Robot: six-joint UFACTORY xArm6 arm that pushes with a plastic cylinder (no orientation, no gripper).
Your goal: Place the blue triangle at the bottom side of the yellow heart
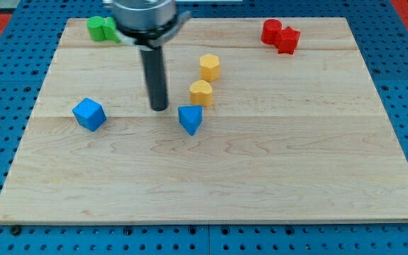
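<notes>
The blue triangle (190, 119) lies near the board's middle, just below and slightly left of the yellow heart (201, 93), almost touching it. A second yellow block, a hexagon (210, 67), sits above the heart. My tip (159, 108) rests on the board a short way to the left of the blue triangle and apart from it. A blue cube (89, 114) lies further to the view's left.
Two green blocks (103, 29) sit at the board's top left, partly behind the arm. Two red blocks (280, 35) sit at the top right. The wooden board (211, 177) lies on a blue pegboard.
</notes>
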